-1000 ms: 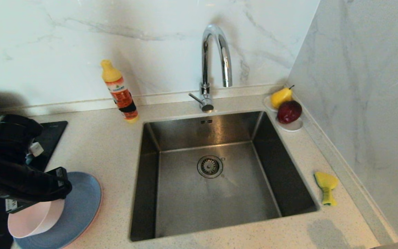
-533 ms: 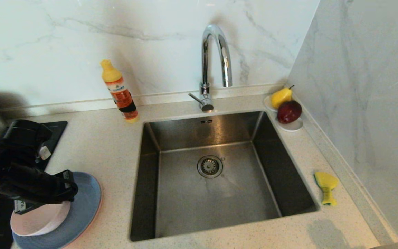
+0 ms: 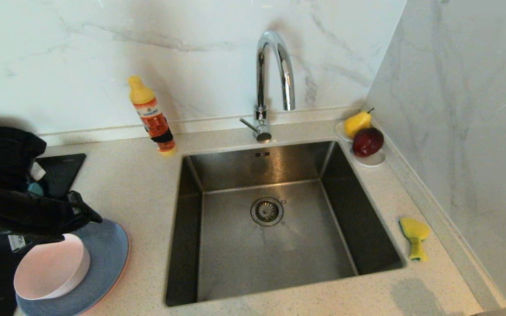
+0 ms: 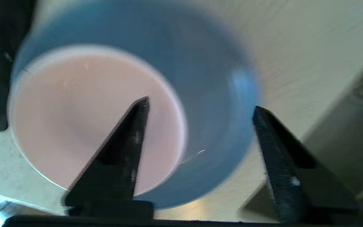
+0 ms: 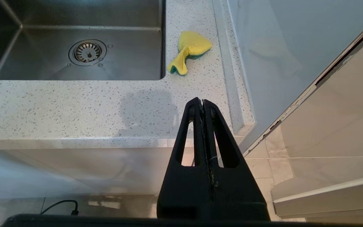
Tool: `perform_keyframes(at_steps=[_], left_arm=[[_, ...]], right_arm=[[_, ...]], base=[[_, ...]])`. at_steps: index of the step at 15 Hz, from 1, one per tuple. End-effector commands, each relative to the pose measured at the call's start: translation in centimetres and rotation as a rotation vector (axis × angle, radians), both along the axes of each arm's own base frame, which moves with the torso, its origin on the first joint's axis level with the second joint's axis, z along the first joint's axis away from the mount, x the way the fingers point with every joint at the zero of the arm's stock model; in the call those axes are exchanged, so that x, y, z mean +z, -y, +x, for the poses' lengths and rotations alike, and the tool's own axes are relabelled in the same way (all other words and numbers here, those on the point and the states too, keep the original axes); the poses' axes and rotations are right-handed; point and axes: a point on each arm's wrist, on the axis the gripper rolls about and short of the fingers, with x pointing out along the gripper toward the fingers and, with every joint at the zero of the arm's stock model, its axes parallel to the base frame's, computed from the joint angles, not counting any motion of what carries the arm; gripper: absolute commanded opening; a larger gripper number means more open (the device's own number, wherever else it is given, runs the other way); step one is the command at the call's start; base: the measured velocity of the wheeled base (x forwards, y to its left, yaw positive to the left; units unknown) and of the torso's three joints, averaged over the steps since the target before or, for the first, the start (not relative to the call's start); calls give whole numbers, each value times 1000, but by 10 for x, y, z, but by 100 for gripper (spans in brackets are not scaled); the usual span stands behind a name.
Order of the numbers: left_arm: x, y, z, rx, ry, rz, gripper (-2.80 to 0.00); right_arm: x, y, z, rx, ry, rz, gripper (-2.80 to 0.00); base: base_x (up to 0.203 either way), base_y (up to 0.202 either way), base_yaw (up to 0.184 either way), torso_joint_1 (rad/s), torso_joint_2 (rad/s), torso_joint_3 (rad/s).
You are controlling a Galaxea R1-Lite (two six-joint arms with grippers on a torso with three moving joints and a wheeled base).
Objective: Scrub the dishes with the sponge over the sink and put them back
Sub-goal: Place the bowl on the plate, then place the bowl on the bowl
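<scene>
I read this as the put-back step: my left gripper (image 4: 200, 104) hangs with jaws apart above the pale pink bowl (image 3: 51, 267) on the grey-blue plate (image 3: 103, 259); right gripper (image 5: 203, 102) parked, pressed together; next, lift clear.

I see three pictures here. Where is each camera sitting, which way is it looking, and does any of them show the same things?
Head view: high on the robot, looking forward and down at the sink; its left gripper shows above the pink bowl.
Left wrist view: behind the left gripper's open fingers, looking down on the pink bowl and blue plate.
Right wrist view: behind the shut right gripper, low before the counter edge, facing the sponge.
Shared: both wrist views repeat things from the head view.
</scene>
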Motion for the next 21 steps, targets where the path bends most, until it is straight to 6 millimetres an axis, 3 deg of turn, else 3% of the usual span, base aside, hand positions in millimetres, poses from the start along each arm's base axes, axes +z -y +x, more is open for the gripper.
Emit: perform_keyframes(at_steps=[1,4,8,14,15,18,21], left_arm=[[24,-7,-9,41,77,8,-280],[36,-25,-5,90,102,31,-280],[53,-63,12,160,158,98,-280],[26,-130,49,254,198,154,-280],[27,-133,54,252,214,158,0],[33,-141,70,223,265,145,0],[23,-155,83,224,258,146,0]], right_arm=[[0,0,0,1,0,-1,-280],[0,0,0,1,0,-1,-280],[0,0,0,1,0,-1,-280],[0,0,0,1,0,0,-280],[0,0,0,1,0,1,-280],[0,0,0,1,0,0,-280],[0,0,0,1,0,-1,-280]], base=[[0,0,0,0,0,0],[0,0,0,0,0,0],[0,0,0,0,0,0],[0,0,0,0,0,0],[0,0,0,0,0,0],[0,0,0,0,0,0],[0,0,0,0,0,0]])
